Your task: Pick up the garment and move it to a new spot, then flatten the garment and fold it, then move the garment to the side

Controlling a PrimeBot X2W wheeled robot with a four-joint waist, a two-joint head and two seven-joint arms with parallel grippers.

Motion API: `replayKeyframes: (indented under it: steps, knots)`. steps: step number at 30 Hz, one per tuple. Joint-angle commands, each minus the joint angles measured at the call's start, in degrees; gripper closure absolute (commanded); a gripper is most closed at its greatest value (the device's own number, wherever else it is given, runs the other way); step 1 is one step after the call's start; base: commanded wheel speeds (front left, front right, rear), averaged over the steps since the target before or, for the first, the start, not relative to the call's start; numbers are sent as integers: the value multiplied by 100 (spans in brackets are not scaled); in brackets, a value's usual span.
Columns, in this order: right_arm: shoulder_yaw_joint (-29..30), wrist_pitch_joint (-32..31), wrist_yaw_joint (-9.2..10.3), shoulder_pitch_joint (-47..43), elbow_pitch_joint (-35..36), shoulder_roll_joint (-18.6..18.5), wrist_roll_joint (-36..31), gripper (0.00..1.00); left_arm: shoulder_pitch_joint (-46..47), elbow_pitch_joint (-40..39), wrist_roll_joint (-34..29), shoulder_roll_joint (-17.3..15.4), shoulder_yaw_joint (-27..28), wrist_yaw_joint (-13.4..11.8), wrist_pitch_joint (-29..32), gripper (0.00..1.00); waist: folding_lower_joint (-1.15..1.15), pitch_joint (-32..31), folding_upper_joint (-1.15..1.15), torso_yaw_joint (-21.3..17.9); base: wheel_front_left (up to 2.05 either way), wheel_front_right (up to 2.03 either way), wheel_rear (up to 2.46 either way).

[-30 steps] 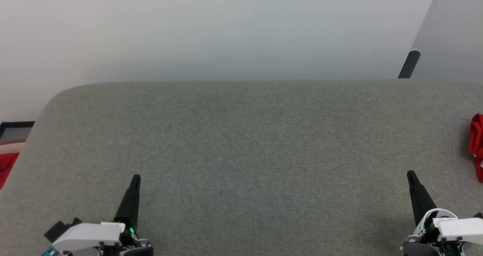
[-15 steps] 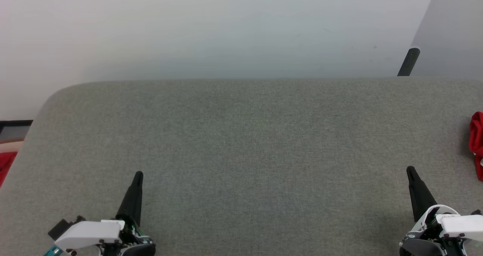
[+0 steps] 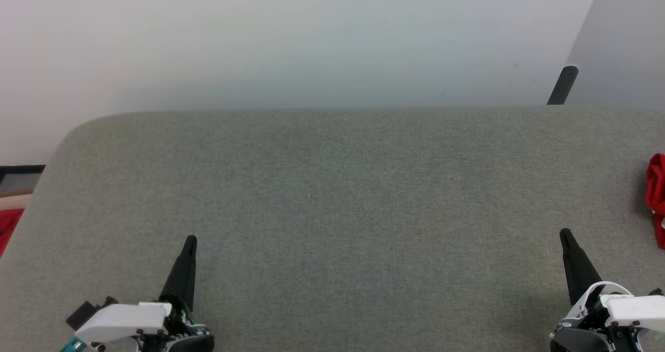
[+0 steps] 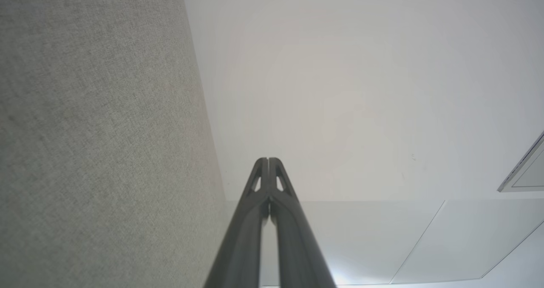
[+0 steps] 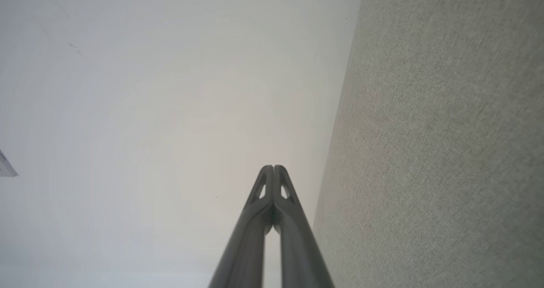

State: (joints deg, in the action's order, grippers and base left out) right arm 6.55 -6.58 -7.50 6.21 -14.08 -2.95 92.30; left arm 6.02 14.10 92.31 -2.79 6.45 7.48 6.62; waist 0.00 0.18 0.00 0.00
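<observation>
looks like a plain test room or lab rather than a home: a wide tabletop (image 3: pixel 332 196) covered in grey felt-like fabric stands before a bare white wall (image 3: pixel 260 40), with a pale panel (image 3: pixel 628 45) and a black post (image 3: pixel 562 86) at the far right corner.

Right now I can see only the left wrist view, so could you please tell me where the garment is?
Observer: A red garment lies bunched at the right edge of the grey surface, cut off by the head view's frame.
Operator: Is the right claw holding it?
Observer: No, the right claw is shut, empty and apart from it.
Operator: Anything off to the left?
Observer: More red cloth shows past the surface's left edge.
</observation>
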Motion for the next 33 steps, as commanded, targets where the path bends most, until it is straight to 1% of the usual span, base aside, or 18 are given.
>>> replayKeyframes:
  steps: [1, 33]
  knots:
    - [3, -14, 2, 15, 9, 21, 20, 100, 52, -11, 17, -1, 16, 2, 7, 100, 0, 0, 0, 0, 0, 0, 0]
    - [1, -13, 2, 14, 9, 21, 21, 100, 52, -12, 19, -1, 15, 2, 7, 100, 0, 0, 0, 0, 0, 0, 0]
